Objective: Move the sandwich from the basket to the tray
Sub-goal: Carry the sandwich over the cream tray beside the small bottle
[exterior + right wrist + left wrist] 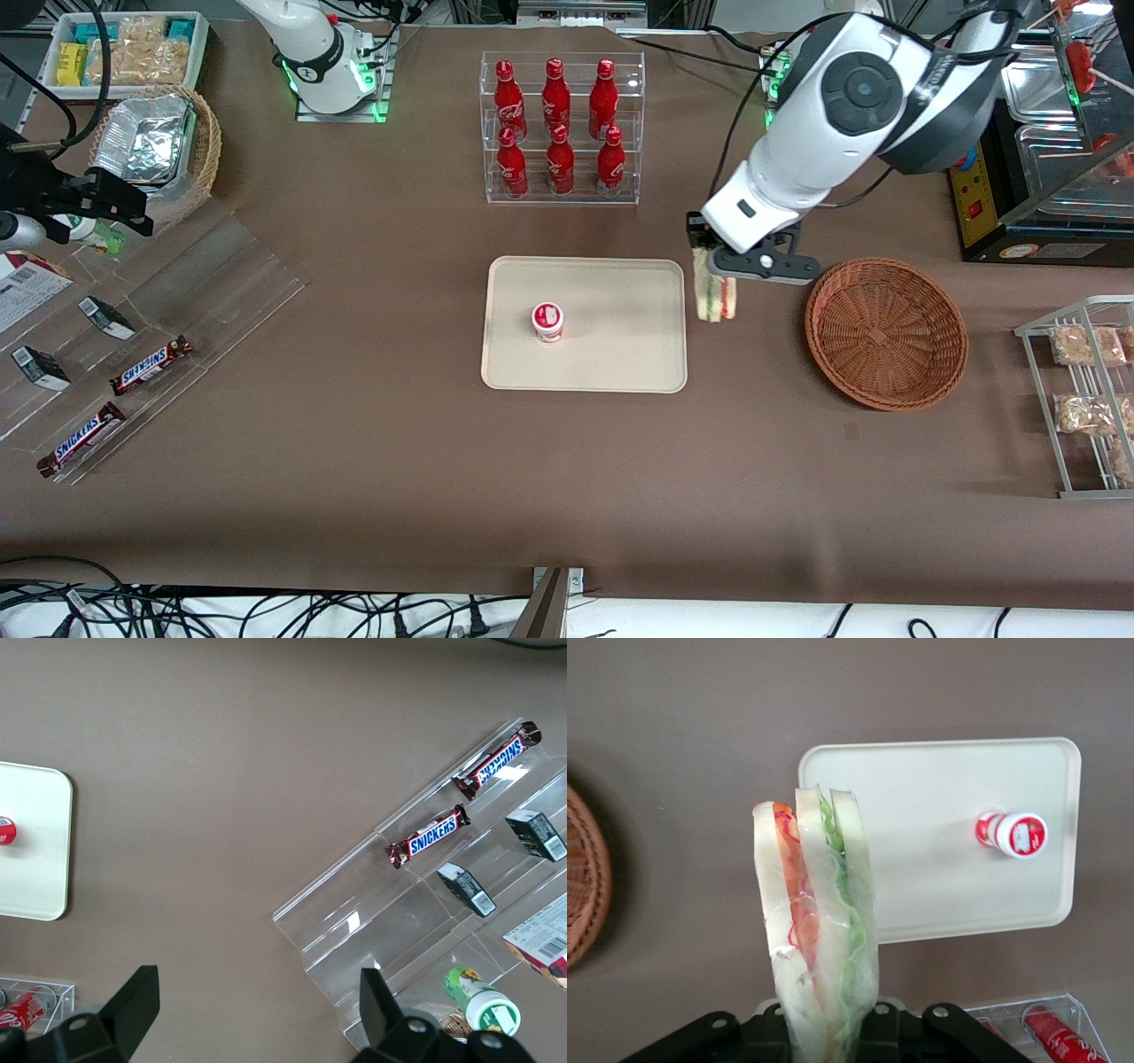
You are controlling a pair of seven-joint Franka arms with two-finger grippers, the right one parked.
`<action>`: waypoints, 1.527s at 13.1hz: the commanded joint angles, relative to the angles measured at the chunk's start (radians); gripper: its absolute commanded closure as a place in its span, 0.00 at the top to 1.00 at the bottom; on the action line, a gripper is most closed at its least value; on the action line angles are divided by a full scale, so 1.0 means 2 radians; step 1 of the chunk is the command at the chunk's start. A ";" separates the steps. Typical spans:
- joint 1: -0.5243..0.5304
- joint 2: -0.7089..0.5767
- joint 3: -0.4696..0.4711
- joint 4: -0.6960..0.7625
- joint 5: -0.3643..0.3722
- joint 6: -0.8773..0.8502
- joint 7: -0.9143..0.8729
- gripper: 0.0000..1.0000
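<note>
My left gripper (714,282) is shut on the sandwich (716,298), a wrapped wedge of pale bread with red and green filling. The wedge hangs point-down above the brown tablecloth, just off the short edge of the cream tray (620,359), between that tray and the reddish-brown woven basket (886,332). The basket holds nothing. In the left wrist view the sandwich (819,921) rises from the gripper (826,1032), with the tray (921,806) and the basket's rim (580,877) to either side. A small red-and-white cup (547,321) stands on the tray.
A clear rack of red bottles (561,128) stands farther from the front camera than the tray. A wire snack rack (1085,394) and a black appliance (1019,208) sit at the working arm's end. Acrylic steps with Snickers bars (151,365) and a tan wicker basket (159,142) lie toward the parked arm's end.
</note>
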 commanded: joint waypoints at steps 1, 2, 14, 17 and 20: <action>-0.010 0.023 -0.004 0.006 -0.011 0.012 0.006 0.09; -0.017 0.036 -0.004 0.006 -0.008 0.013 0.006 0.09; -0.093 0.209 0.000 -0.002 0.186 0.144 -0.151 0.10; -0.097 0.233 0.001 -0.001 0.228 0.164 -0.186 0.12; -0.100 0.255 0.001 0.001 0.267 0.166 -0.206 0.14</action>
